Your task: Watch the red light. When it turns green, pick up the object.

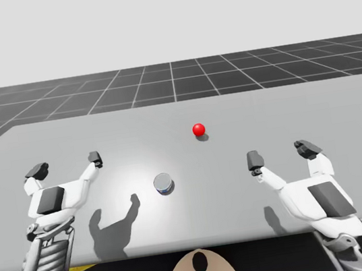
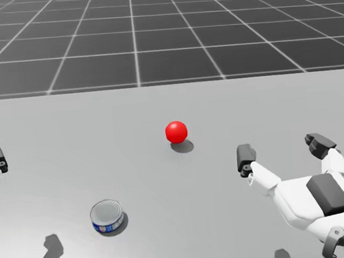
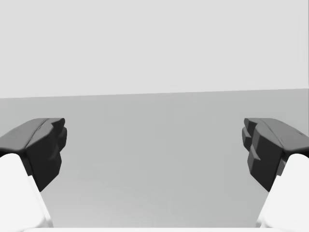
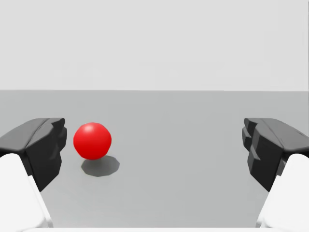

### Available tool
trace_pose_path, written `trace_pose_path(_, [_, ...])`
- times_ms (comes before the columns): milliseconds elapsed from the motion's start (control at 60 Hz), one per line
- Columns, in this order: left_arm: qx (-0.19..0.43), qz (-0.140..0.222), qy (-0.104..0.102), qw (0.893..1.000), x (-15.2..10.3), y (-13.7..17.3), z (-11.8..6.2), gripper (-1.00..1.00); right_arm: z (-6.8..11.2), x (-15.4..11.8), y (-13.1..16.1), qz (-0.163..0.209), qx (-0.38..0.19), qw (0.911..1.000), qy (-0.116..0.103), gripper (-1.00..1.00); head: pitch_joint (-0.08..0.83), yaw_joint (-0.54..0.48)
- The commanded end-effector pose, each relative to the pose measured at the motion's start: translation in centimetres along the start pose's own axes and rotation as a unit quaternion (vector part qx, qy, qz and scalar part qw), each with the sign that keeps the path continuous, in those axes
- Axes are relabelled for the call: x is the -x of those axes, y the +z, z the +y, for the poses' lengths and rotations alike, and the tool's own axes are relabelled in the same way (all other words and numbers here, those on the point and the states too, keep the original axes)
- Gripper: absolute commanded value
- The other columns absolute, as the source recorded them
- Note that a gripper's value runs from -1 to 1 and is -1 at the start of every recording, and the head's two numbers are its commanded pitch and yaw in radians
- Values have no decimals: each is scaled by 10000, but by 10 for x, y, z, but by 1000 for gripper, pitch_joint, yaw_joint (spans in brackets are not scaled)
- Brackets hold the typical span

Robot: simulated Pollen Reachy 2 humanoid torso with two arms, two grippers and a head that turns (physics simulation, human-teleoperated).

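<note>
**Waiting on the signal: light red, can not yet taken**

Closest to the near edge of the table, both arms are held above the surface. The left gripper is on the left side and the right gripper on the right. Each is seen with its fingers spread wide and nothing between them.

A little further in, between the two grippers and somewhat closer to the left one, a small round can with a silver top and blue side is standing upright. It is apart from both grippers and is taken to be the object to be picked up.

Beyond the can, towards the middle of the table and slightly right of the can, the light is seen as a red ball. In the right wrist view it lies ahead of the gripper, close to one finger's line.

The step in hand is judged to be the watch: since red is shown, no reach is called for. Once green is shown, a gripper should be brought over the can, lowered around it with the fingers on either side, closed and raised. The left gripper appears better placed for this.
</note>
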Motion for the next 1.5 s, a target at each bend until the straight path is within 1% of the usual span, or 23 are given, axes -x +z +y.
trace_pose_path(17, [10,4,-6,10000,0,0,0,-1000,2,1,0,-9,50,10000,-66,-1000,457,-100])
trace_pose_path(117, [16,7,-11,10000,1,-1,0,-1000,2,2,0,-15,62,10000,-40,-1000,456,-100])
trace_pose_path(150, [20,8,-13,10000,1,-1,0,-1000,2,2,0,-5,42,10000,-81,-1000,456,-100])
trace_pose_path(317, [25,9,-19,10000,1,-1,0,-1000,1,1,0,-20,58,10000,-46,-1000,458,-100])
trace_pose_path(350, [26,10,-19,10000,0,-1,0,-1000,1,1,0,-10,42,10000,-73,-1000,458,-101])
trace_pose_path(467, [29,13,-23,10000,0,-1,-1,-1000,1,1,0,-24,65,10000,-27,-1000,457,-100])
trace_pose_path(500, [31,15,-27,10000,0,-1,-1,-1000,1,1,0,-17,48,10000,-50,-1000,457,-100])
trace_pose_path(783, [39,20,-35,10000,0,0,-1,-1000,1,2,0,-30,63,10000,-14,-1000,456,-95])
trace_pose_path(817, [40,19,-36,10000,0,0,-1,-1000,1,2,0,-22,50,10000,-38,-1000,456,-95])
trace_pose_path(917, [42,20,-36,10000,0,0,-1,-1000,1,2,0,-33,64,10000,-5,-1000,456,-95])
trace_pose_path(967, [43,22,-38,10000,0,0,-1,-1000,1,2,0,-25,50,10000,-32,-1000,455,-95])
trace_pose_path(1067, [42,23,-37,10000,0,0,-1,-1000,1,2,0,-35,64,10000,-2,-1000,456,-95])
trace_pose_path(1267, [48,29,-39,10000,1,-1,-1,-1000,1,2,0,-27,55,10000,-18,-1000,455,-95])
trace_pose_path(1500, [64,39,-49,10000,1,0,-1,-1000,1,2,0,-41,73,10000,25,-1000,455,-95])
